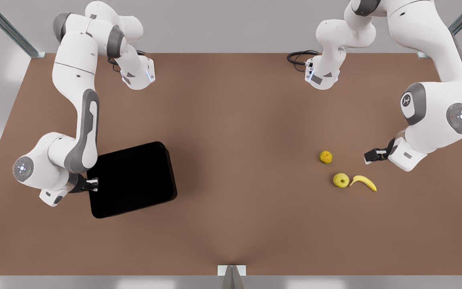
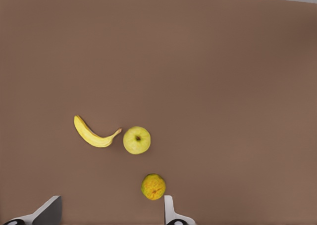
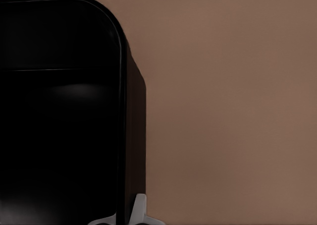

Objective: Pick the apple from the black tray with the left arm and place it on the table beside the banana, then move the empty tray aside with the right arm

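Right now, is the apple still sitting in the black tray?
No, the apple lies on the table just beside the banana, far from the empty black tray.

Table: flat matt brown, no grain visible. Tray: matt black, faint sheen on the floor, plastic-like. Apple: smooth yellow-green skin. Banana: smooth, bright yellow. Orange fruit: bumpy, dull. Arm shells: glossy white, grey joints.
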`<control>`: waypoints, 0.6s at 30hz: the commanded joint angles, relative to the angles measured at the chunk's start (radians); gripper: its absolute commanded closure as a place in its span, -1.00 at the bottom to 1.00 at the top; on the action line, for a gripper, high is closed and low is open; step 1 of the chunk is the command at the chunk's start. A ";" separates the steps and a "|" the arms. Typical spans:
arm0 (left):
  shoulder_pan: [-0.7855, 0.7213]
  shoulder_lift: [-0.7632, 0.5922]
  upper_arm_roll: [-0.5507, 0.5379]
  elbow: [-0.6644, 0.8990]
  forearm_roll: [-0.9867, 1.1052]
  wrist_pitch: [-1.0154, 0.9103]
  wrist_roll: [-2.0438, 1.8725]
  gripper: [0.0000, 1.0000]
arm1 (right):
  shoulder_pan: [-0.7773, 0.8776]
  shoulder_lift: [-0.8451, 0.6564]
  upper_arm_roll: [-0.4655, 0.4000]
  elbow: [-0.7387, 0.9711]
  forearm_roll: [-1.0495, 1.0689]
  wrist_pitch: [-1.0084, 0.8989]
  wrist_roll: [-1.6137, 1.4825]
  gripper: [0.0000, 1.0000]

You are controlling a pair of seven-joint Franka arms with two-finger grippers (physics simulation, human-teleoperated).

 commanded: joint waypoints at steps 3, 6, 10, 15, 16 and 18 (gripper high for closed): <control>0.001 -0.001 -0.001 0.001 0.004 0.004 0.062 -1.00 | -0.002 0.009 -0.001 0.001 0.010 0.057 -0.288 0.03; 0.003 -0.003 0.001 0.001 0.002 0.003 0.066 -1.00 | 0.001 0.009 0.002 0.001 0.032 0.057 -0.283 -0.81; 0.003 -0.001 0.002 -0.001 0.001 0.003 0.077 -1.00 | 0.014 -0.067 0.037 0.056 0.032 -0.003 -0.195 -1.00; 0.001 -0.001 0.002 -0.001 0.001 0.003 0.074 -1.00 | -0.362 -0.209 0.677 0.297 -0.460 -0.244 0.234 -1.00; 0.001 -0.001 0.002 0.001 0.001 0.003 0.072 -1.00 | -0.361 -0.236 0.669 0.297 -0.464 -0.261 0.235 -1.00; -0.001 -0.001 0.002 0.001 0.001 0.003 0.074 -1.00 | -0.368 -0.238 0.652 0.297 -0.453 -0.268 0.278 -1.00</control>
